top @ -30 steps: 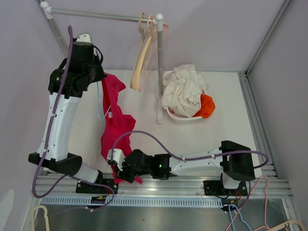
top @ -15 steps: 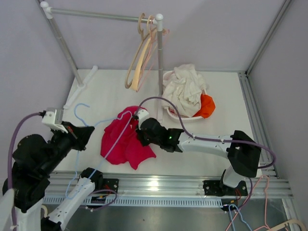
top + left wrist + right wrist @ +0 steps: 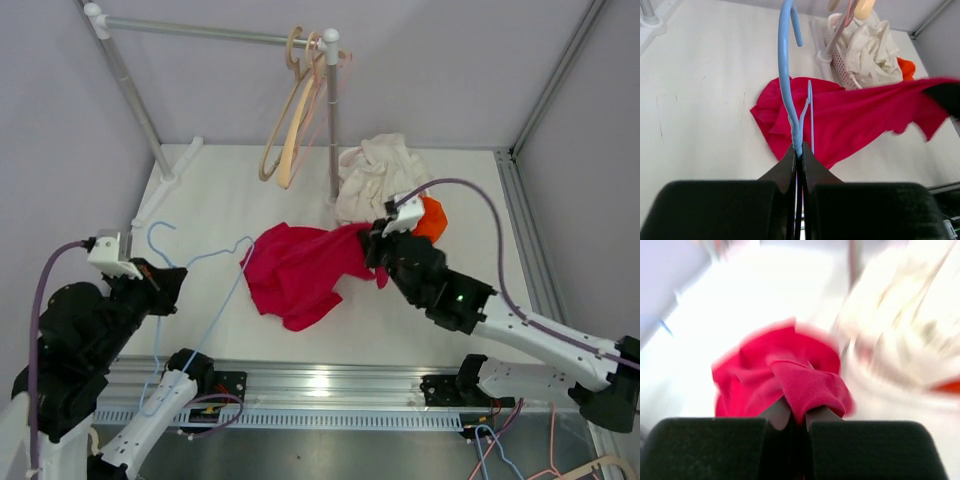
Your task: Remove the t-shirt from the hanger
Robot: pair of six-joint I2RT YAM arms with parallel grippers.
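The red t-shirt (image 3: 298, 270) hangs stretched above the table middle, pulled to the right. My right gripper (image 3: 374, 247) is shut on its right end; the cloth bunches over the jaws in the right wrist view (image 3: 807, 385). The thin light-blue hanger (image 3: 200, 262) lies to the shirt's left, its right tip touching the shirt's left edge. My left gripper (image 3: 152, 281) is shut on the hanger's neck, seen in the left wrist view (image 3: 789, 95) with the t-shirt (image 3: 855, 117) beyond it.
A white basket (image 3: 345, 205) of cream and orange clothes stands at the back right, just behind my right gripper. A clothes rail (image 3: 200, 30) with several wooden hangers (image 3: 290, 120) stands at the back; its post (image 3: 331, 130) rises next to the basket.
My right gripper has pulled the t-shirt to the right and lifted it, away from the hanger. The hanger now lies almost bare. My left arm has barely moved in the last half second.
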